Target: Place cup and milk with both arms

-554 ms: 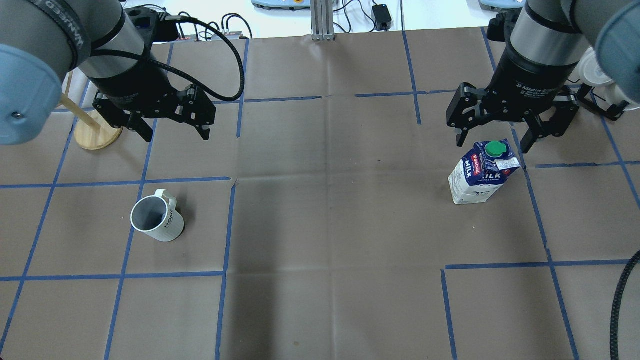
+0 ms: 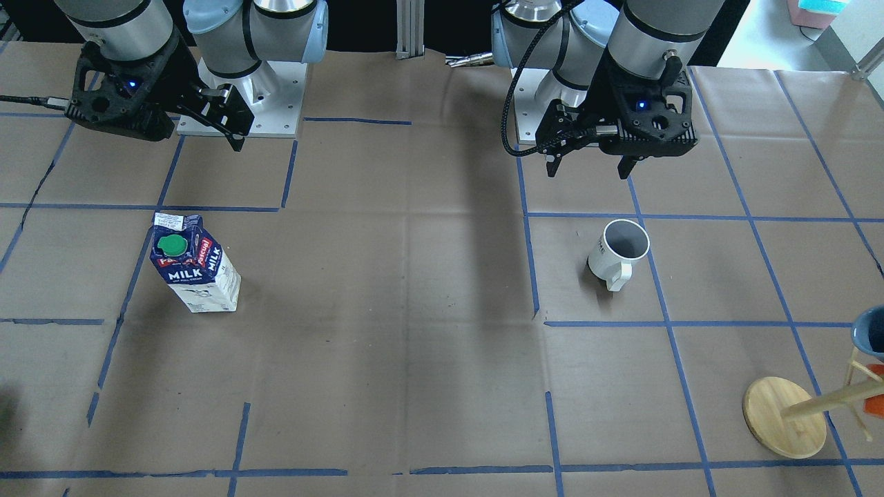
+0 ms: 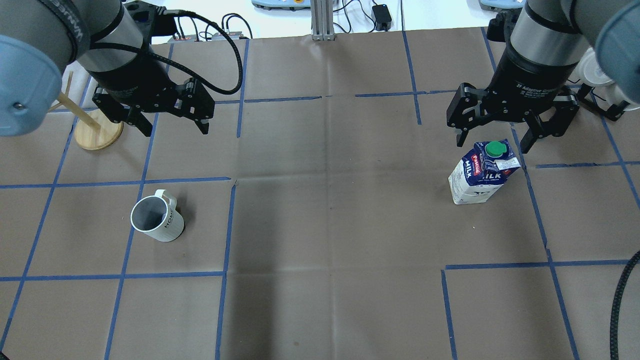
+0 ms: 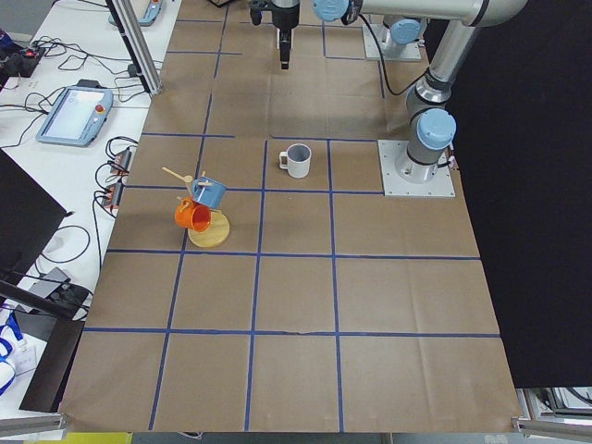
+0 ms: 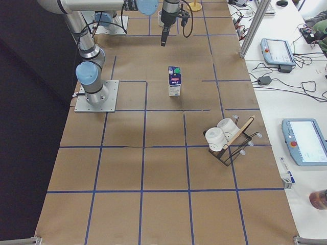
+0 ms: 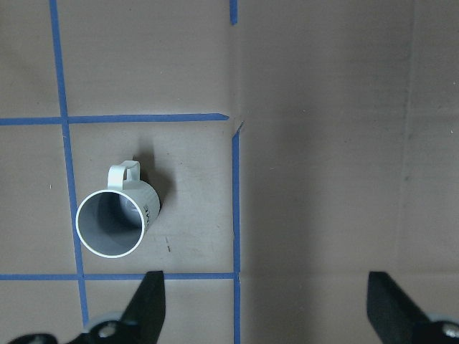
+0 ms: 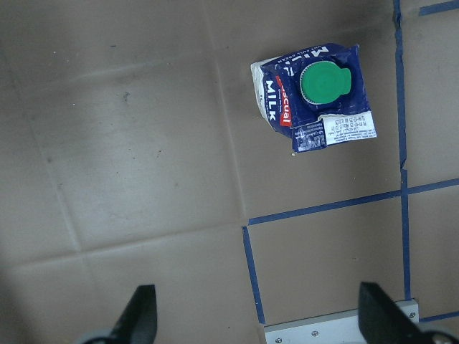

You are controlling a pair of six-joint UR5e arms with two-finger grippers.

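Note:
The white cup (image 3: pixel 156 220) stands upright on the brown table, handle toward the far side; it also shows in the front view (image 2: pixel 619 250) and the left wrist view (image 6: pixel 118 222). My left gripper (image 3: pixel 176 131) is open and empty, hovering high, beyond the cup and a little to its right. The blue and white milk carton (image 3: pixel 482 172) with a green cap stands upright at the right; the right wrist view (image 7: pixel 312 93) looks down on it. My right gripper (image 3: pixel 491 145) is open and empty, high above the carton's far side.
A wooden mug stand (image 3: pixel 98 132) stands at the far left, carrying a blue and an orange mug (image 4: pixel 199 205). A black rack with white cups (image 5: pixel 225 138) stands at the far right. Blue tape lines grid the table. A black cable (image 3: pixel 620 300) hangs at the right edge.
My left gripper has shifted slightly toward the table's far side. The right gripper, the cup and the milk have not visibly moved.

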